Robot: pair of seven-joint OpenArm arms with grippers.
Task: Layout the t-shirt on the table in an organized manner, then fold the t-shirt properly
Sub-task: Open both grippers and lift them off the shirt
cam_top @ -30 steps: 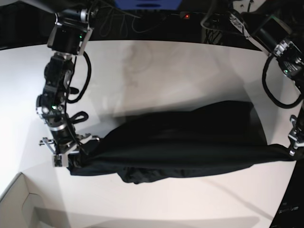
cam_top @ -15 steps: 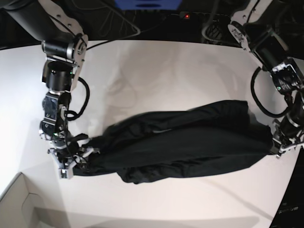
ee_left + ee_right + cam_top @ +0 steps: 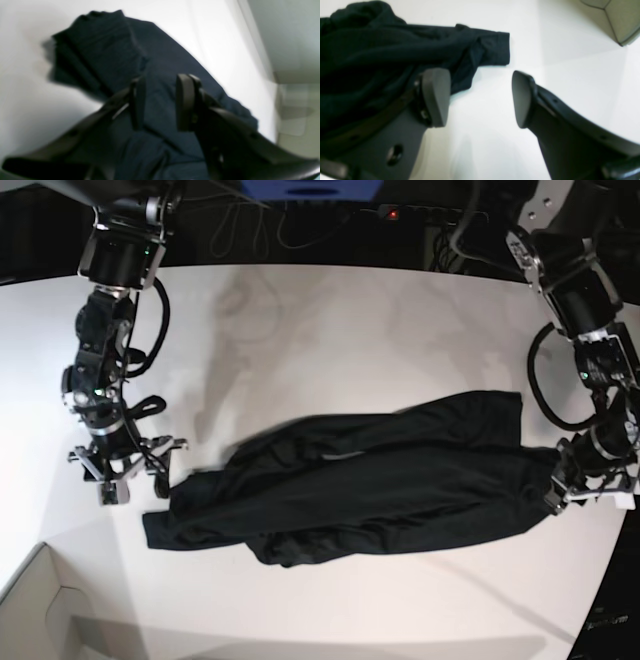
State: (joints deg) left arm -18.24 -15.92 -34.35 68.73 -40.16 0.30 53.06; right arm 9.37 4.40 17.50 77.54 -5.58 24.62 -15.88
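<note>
Lying across near half of table (image 3: 330, 330): t-shirt (image 3: 370, 490). Sitting at near left corner, beside table edge: cardboard box (image 3: 45, 620).

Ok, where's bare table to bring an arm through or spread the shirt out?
Bare table lies behind the t-shirt, between both arms. A narrower bare strip runs along the near edge, bordered by the cardboard box. Crowded at the shirt's ends, at the right gripper and the left gripper.
</note>
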